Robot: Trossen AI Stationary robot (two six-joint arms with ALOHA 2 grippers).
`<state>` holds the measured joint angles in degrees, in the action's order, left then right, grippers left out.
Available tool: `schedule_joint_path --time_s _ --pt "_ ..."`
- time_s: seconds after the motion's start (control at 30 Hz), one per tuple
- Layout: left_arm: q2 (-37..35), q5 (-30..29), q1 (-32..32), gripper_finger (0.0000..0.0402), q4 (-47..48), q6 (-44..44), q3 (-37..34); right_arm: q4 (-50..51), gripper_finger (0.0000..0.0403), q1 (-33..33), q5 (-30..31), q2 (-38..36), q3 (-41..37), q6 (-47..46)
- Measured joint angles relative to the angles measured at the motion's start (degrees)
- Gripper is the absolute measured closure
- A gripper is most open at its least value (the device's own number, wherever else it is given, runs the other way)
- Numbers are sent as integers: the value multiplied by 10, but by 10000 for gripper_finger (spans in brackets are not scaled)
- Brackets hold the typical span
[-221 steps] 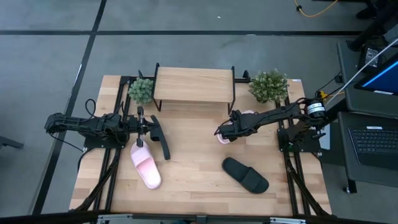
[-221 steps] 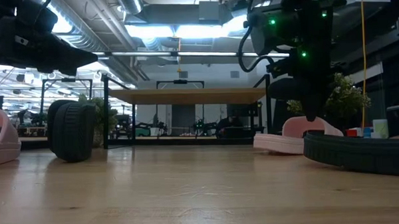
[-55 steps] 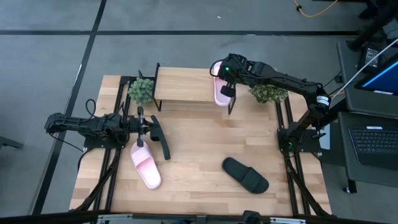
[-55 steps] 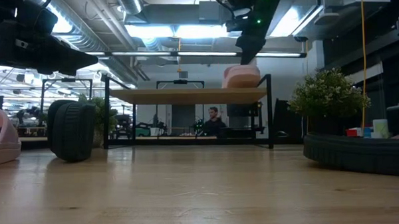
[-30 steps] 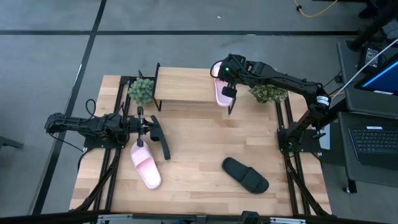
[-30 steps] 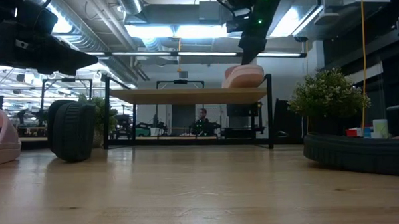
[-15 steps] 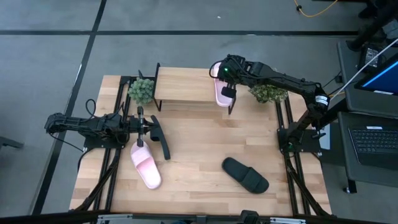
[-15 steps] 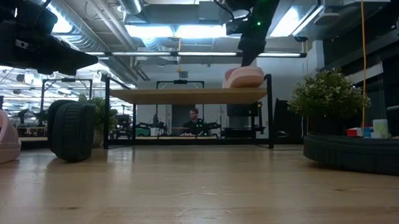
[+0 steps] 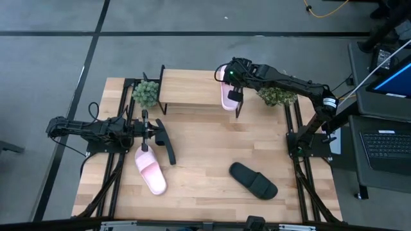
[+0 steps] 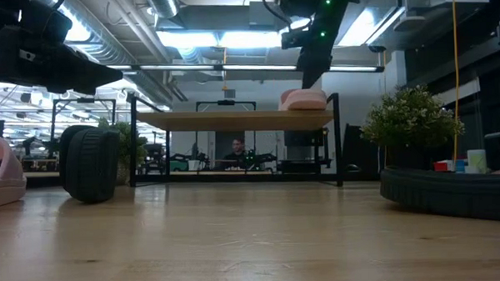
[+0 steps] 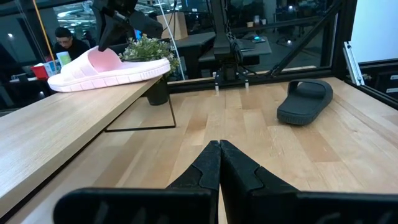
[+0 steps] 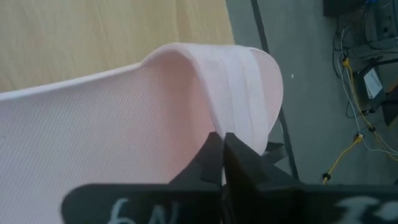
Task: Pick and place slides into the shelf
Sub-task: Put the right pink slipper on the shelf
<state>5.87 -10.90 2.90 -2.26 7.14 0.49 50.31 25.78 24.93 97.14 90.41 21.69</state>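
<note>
Your right hand (image 9: 235, 95) is still at the pink slide (image 9: 228, 90), fingers closed and empty; it rests on the shelf (image 9: 192, 87). Light, soft foam: grip the strap. Your left hand (image 11: 219, 163), closed, waits above the counter (image 9: 205, 154).

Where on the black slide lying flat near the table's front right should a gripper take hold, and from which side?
Grip the broad strap of the black slide from above. It lies sole-down and apart from the other slides, and the strap arches over the footbed near one end, probably leaving room for one finger beneath it.
</note>
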Motion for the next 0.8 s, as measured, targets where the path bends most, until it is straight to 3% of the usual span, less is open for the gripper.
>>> schedule_joint_path --time_s 0.57,0.8 --pt "0 0 0 401 0 0 0 3 380 0 0 0 0 2" --pt "0 0 0 401 0 0 0 4 333 0 0 0 0 5"
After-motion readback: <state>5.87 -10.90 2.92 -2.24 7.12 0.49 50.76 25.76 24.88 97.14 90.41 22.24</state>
